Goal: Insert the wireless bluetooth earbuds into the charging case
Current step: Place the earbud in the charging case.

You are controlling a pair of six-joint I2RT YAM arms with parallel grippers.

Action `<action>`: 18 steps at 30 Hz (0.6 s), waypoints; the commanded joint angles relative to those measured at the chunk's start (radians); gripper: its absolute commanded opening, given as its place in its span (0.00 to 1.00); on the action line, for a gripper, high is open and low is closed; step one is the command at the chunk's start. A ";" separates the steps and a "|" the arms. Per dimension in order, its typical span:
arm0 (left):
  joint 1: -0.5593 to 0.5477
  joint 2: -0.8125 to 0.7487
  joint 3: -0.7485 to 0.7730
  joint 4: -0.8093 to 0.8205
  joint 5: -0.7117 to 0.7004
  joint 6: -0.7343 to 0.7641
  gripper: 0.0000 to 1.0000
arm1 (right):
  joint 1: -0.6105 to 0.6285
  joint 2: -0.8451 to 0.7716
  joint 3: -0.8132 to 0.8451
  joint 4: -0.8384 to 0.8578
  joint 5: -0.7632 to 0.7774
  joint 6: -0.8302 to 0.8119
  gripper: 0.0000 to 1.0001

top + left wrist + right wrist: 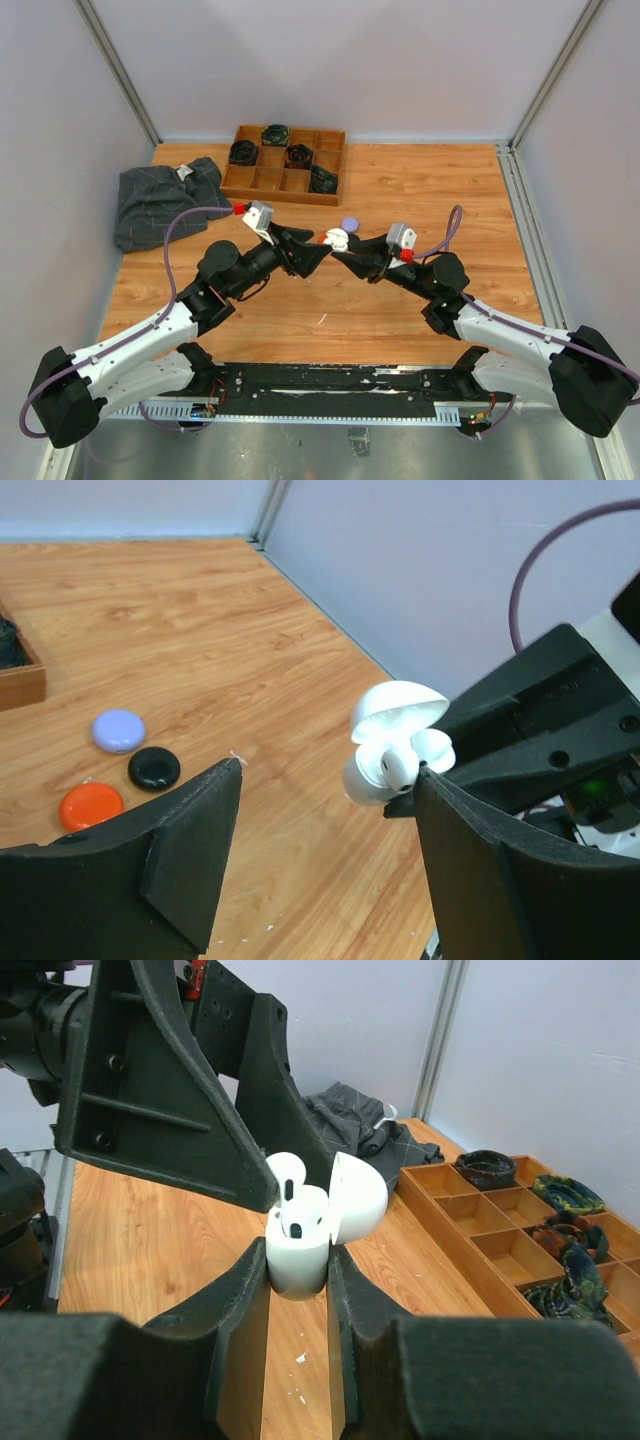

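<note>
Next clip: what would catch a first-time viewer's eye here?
The open white charging case, held up over mid-table in the right gripper, with a white earbud poking out of it and the left gripper open right beside it. Next, a lilac puck, a black puck and an orange-red puck lying together on the wood, and the wooden tray at the back.

I'm watching the wooden table (420,190) carrying a divided tray (280,198) at upper centre, a grey cloth (160,200) lying upper left, and a lilac case (118,730), black case (154,768) and orange case (90,805) sitting together mid-frame.
</note>
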 commanded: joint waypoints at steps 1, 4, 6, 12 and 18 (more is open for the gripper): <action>-0.002 0.001 0.039 -0.059 -0.112 -0.036 0.73 | -0.004 -0.018 -0.005 0.052 0.005 -0.016 0.01; 0.031 -0.003 0.030 -0.060 -0.093 -0.074 0.73 | -0.004 -0.022 -0.009 0.050 0.006 -0.019 0.01; 0.066 -0.004 0.023 -0.051 -0.035 -0.102 0.73 | -0.004 -0.024 -0.011 0.045 0.007 -0.022 0.01; 0.143 -0.011 0.017 -0.039 0.144 -0.142 0.79 | -0.012 -0.024 0.002 0.000 -0.007 -0.035 0.01; 0.211 -0.007 0.038 -0.039 0.321 -0.202 0.91 | -0.023 0.005 0.031 -0.030 -0.070 -0.017 0.01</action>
